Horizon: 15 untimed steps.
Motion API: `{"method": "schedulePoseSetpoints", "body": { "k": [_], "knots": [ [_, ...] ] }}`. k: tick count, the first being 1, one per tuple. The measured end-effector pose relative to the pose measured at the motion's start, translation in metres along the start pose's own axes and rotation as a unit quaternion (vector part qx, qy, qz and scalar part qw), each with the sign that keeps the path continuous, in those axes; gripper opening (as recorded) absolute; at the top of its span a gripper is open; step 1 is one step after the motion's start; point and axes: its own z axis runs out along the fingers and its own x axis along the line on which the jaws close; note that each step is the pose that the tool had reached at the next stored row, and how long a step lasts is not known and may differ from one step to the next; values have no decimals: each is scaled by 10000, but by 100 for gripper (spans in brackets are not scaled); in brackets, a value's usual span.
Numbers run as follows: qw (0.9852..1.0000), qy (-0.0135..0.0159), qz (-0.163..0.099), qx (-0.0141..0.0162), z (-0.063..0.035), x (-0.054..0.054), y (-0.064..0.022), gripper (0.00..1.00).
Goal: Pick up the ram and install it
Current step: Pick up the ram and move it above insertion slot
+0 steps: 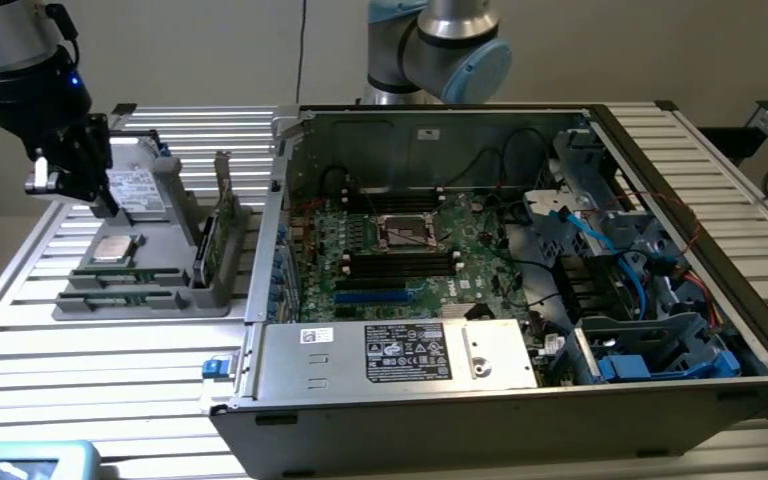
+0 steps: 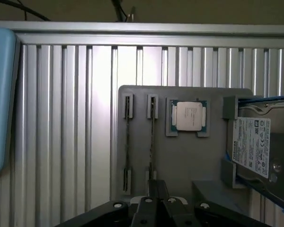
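Our gripper (image 2: 155, 185) hangs closed, with nothing in it, above the grey tray (image 2: 180, 161) on the counter (image 2: 61, 118). The ram (image 2: 152, 137) starts just beyond its tips, long axis running straight away from them. We see a thin dark stick set on edge in its slot, a twin stick (image 2: 127, 142) just beside it, and the open computer case (image 1: 491, 250) well apart.

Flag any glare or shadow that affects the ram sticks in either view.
Wrist view: a glare band washes the slatted table beside the grey tray; the ram sticks read as dark lines, no glare on them. Exterior view: tray evenly lit, computer case interior in shadow.
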Motion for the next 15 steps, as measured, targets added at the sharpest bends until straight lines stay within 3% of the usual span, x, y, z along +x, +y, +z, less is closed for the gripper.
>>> {"method": "schedulePoseSetpoints", "body": {
  "k": [6, 7, 9, 11, 12, 15],
  "knots": [
    [10000, 11, -3, 1, 7, 1, 5, 11],
    [10000, 14, -3, 1, 12, 3, 8, 24],
    [10000, 22, -2, 0, 29, 13, 21, 30],
    [10000, 28, -2, 1, 59, 24, 41, 30],
    [10000, 31, -2, 0, 74, 30, 52, 36],
    [10000, 38, 3, 3, 116, 73, 64, 36]
  ]
}}
